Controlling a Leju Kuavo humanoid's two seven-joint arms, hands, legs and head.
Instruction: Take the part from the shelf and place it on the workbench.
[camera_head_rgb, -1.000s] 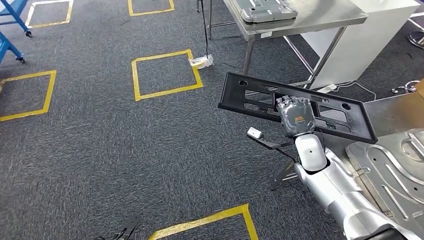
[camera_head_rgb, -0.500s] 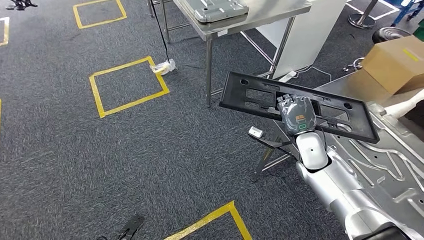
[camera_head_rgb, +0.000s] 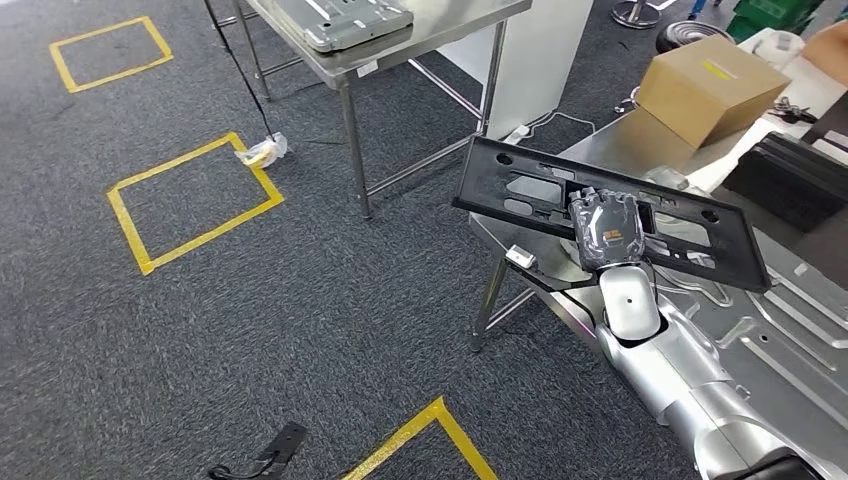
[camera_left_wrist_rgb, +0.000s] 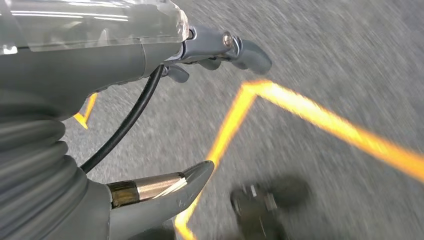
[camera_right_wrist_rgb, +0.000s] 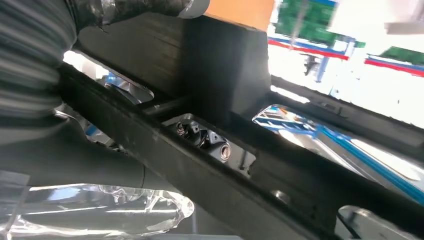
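Dark grey carpet (camera_head_rgb: 300, 300) marked with yellow tape squares (camera_head_rgb: 190, 195) covers the floor under me. A steel table (camera_head_rgb: 420, 40) stands ahead carrying a grey pressed panel (camera_head_rgb: 345, 18); at my right is the workbench (camera_head_rgb: 790, 340), a steel top with a large stamped metal sheet on it, a cardboard box (camera_head_rgb: 712, 92) and a black ribbed tray (camera_head_rgb: 790, 175) further back. The part (camera_head_rgb: 540, 190) is a long, flat black plastic frame with rectangular cut-outs and round holes at its corners, held tilted over the near edge of the workbench. I see my right hand (camera_head_rgb: 605, 230) wrapped around the part's middle bar, fingers (camera_right_wrist_rgb: 210, 140) poking through a cut-out. My left hand (camera_left_wrist_rgb: 200, 115) hangs above the carpet, fingers apart, holding nothing.
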